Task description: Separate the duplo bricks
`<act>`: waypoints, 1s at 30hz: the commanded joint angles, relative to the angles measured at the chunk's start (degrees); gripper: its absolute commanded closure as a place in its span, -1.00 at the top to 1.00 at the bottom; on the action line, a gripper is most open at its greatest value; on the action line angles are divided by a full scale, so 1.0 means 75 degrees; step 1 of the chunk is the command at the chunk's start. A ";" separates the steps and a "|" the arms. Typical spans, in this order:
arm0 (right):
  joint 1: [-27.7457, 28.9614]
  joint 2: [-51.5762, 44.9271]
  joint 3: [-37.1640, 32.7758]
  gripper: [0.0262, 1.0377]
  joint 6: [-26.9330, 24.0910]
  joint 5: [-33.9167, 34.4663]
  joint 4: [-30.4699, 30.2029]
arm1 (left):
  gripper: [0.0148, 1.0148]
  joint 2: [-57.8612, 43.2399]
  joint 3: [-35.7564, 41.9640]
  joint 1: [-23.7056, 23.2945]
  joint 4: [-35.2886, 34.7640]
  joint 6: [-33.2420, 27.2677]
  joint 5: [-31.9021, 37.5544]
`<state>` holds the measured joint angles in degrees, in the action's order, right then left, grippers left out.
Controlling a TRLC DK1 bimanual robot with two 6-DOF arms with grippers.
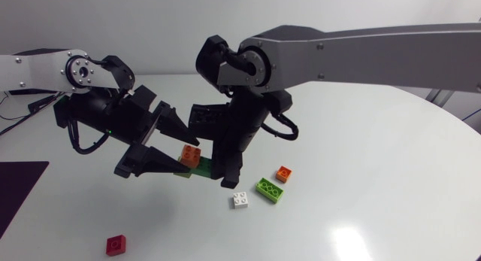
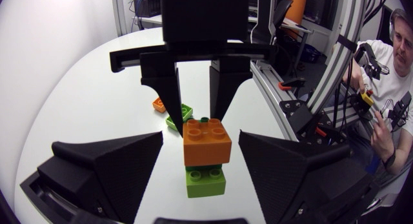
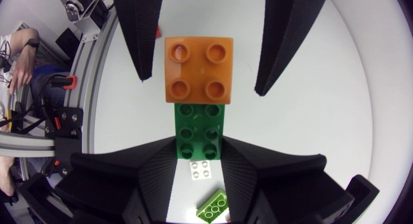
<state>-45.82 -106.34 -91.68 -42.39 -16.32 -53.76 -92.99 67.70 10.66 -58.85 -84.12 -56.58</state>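
A stack of duplo bricks hangs above the table: an orange brick (image 1: 190, 154) (image 2: 206, 141) (image 3: 197, 69) joined to a dark green brick (image 1: 201, 167) (image 3: 199, 130), with a light green brick (image 2: 206, 181) under the orange one. My right gripper (image 1: 225, 174) (image 3: 199, 150) points down and is shut on the dark green brick. My left gripper (image 1: 180, 150) (image 2: 201, 146) is open, one finger on each side of the orange brick with gaps showing.
Loose on the table lie a white brick (image 1: 240, 201) (image 3: 201, 170), a light green brick (image 1: 270, 189) (image 3: 213, 208), a small orange brick (image 1: 283, 173) (image 2: 159, 104) and a red brick (image 1: 116, 245). A dark mat (image 1: 19, 193) covers the left edge.
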 commanded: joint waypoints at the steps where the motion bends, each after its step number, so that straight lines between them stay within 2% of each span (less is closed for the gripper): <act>1: -0.0066 -0.0118 0.0236 -0.55 0.0144 -0.0051 0.0066 | 0.21 -0.0187 -0.0086 0.0056 0.0077 0.0106 -0.0027; 5: -0.0101 -0.0047 0.0470 -0.55 0.0156 -0.0016 0.0195 | -0.13 -0.0234 -0.0086 0.0138 0.0147 0.0341 -0.0015; 9: -0.0125 0.0070 0.0564 -0.55 0.0156 -0.0004 0.0265 | -0.56 -0.0234 -0.0097 0.0220 0.0241 0.0469 0.0055; 11: -0.0125 0.0117 0.0575 -0.55 0.0156 -0.0004 0.0277 | -0.69 -0.0234 -0.0109 0.0255 0.0323 0.0610 0.0161; 23: -0.0125 0.0351 0.0915 -0.55 0.0215 0.0101 0.0535 | -0.72 -0.0082 -0.0191 0.0302 0.0300 0.0645 0.0290; 30: 0.0039 0.0609 0.1302 -0.55 0.0168 0.0441 0.0617 | -0.72 -0.0129 0.0243 -0.0460 0.0487 0.0633 0.0301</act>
<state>-46.33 -103.61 -84.49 -41.52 -13.89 -47.33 -93.67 67.79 9.56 -56.12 -79.64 -55.22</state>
